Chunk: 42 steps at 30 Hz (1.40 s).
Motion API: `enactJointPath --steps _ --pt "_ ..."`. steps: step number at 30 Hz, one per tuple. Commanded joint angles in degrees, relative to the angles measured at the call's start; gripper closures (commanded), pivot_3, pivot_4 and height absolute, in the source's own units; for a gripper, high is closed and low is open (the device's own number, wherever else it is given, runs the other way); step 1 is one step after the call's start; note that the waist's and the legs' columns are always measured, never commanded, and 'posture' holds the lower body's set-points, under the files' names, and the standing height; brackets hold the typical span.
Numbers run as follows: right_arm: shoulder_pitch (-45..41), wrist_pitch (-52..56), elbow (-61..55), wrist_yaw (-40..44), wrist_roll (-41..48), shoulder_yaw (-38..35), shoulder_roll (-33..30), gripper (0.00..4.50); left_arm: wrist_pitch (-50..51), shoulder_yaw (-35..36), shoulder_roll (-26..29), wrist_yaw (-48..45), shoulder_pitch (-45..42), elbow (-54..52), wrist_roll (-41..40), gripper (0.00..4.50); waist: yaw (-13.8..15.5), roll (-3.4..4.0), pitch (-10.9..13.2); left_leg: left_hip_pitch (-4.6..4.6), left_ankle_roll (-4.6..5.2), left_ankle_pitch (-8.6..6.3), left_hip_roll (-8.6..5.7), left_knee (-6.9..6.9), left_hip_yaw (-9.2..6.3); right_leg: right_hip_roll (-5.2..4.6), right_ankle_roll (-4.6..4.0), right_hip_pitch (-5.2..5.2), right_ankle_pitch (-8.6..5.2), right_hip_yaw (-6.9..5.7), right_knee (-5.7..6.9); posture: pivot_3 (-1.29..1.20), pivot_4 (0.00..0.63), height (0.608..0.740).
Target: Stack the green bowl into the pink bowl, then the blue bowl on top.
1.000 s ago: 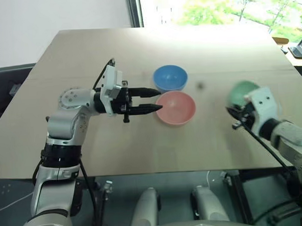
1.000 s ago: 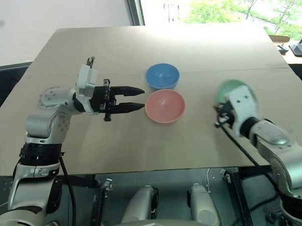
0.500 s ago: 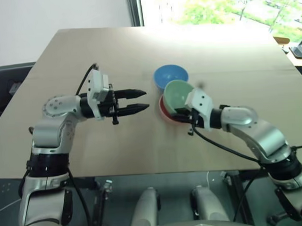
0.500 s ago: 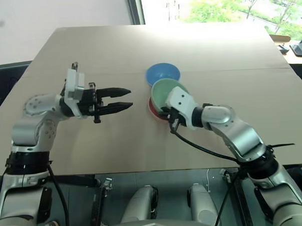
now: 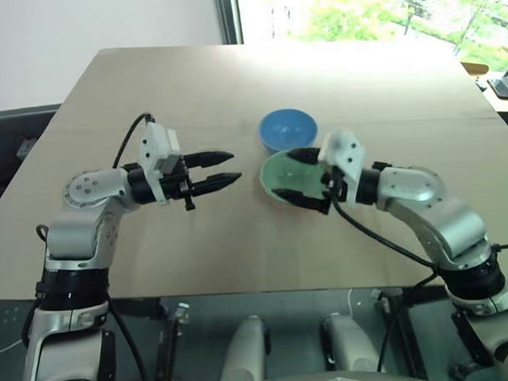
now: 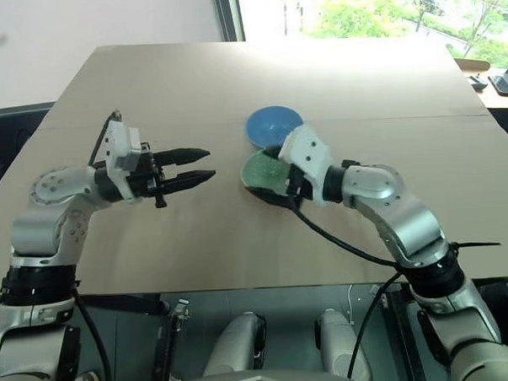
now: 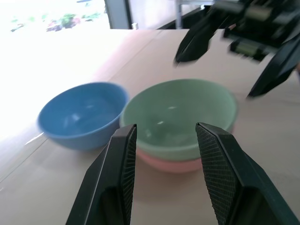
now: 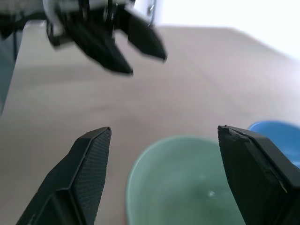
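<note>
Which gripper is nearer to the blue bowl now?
Right. The right gripper is over the green bowl, just beside the blue bowl; the left gripper is farther away.

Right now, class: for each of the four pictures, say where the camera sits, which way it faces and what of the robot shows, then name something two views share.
Left eye: on the head, looking forward and down at the table; both arms.
Right eye: beside it, same scene; left gripper, right gripper.
Left wrist: along its own fingers at the green bowl nested in the pink bowl.
Right wrist: along its open fingers over the green bowl.
Shared: both wrist views show the blue bowl.
</note>
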Motion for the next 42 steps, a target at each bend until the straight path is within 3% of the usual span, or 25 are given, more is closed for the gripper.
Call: enactJointPath --steps 1,6,9,13,20,28,31,34,42 --pt "3.1 0.3 -5.8 -2.7 2.1 -5.6 -0.3 0.63 -3.7 -1.1 0.1 3.7 -2.9 1.7 5.0 2.37 0.0 0.00 0.0 0.00 0.00 0.00 0.00 0.00 0.02 0.00 0.00 0.00 0.00 0.02 0.00 0.00 0.150 0.740" --pt "13.0 2.0 -13.2 -4.7 3.3 -16.5 -5.7 0.63 -13.0 -7.2 -0.8 10.6 -12.0 11.8 18.1 2.37 1.3 -0.03 0.0 -0.04 0.00 0.00 -0.04 0.01 -0.02 -0.02 0.00 0.01 0.00 -0.03 -0.03 0.00 0.150 0.740" --pt "16.1 2.4 -14.4 -5.4 3.9 -20.1 -7.7 0.63 -19.7 -11.0 -1.0 8.7 -16.3 17.7 22.5 2.37 1.1 -0.02 0.0 -0.02 0.00 0.00 -0.06 0.01 0.04 -0.03 0.01 0.02 0.00 0.02 -0.03 0.00 0.150 0.740" --pt "18.2 2.2 -15.1 -5.5 4.6 -23.3 -9.7 0.63 -34.9 -20.0 -3.2 8.0 -27.9 34.4 33.3 2.37 0.9 -0.02 0.0 0.00 0.00 0.00 -0.03 -0.02 0.10 0.02 0.00 -0.02 0.00 0.07 0.01 0.00 0.150 0.740" --pt "18.2 2.3 -15.8 -7.0 5.2 -23.5 -10.2 0.63 -52.2 -31.2 -10.4 16.6 -43.5 58.3 48.6 2.37 1.2 -0.11 0.1 -0.14 0.01 0.00 -0.09 0.02 0.06 0.00 0.02 -0.01 0.00 0.04 -0.16 0.00 0.150 0.740" --pt "19.2 3.1 -17.8 -9.1 6.2 -23.6 -10.4 0.63 -57.7 -40.2 -16.3 28.2 -48.7 68.2 61.4 2.37 1.0 -0.14 0.1 -0.19 0.01 0.00 -0.08 -0.03 0.06 0.00 0.03 -0.09 0.00 0.06 -0.15 0.00 0.150 0.740" --pt "19.2 3.4 -18.4 -9.8 6.2 -23.4 -10.5 0.60 -58.7 -41.2 -16.5 29.4 -49.5 69.6 63.2 3.16 1.0 -0.18 0.1 -0.20 0.01 0.00 -0.08 -0.01 0.06 0.00 0.03 -0.09 0.00 0.05 -0.12 0.00 0.150 0.740" --pt "19.9 3.7 -19.3 -9.8 6.9 -24.1 -10.9 0.60 -58.5 -40.6 -16.6 29.3 -50.1 70.5 63.2 4.43 1.1 -0.19 0.1 -0.22 0.01 0.00 -0.08 -0.01 0.06 0.00 0.03 -0.13 0.00 0.05 -0.11 0.00 0.150 0.740" --pt "20.9 3.4 -19.7 -10.0 7.9 -24.8 -11.9 0.60 -58.2 -37.2 -16.4 26.4 -50.4 71.1 60.1 4.43 1.1 -0.19 0.1 -0.24 0.01 0.00 -0.08 0.00 0.04 -0.01 0.03 -0.14 0.00 0.03 -0.08 0.00 0.150 0.740"
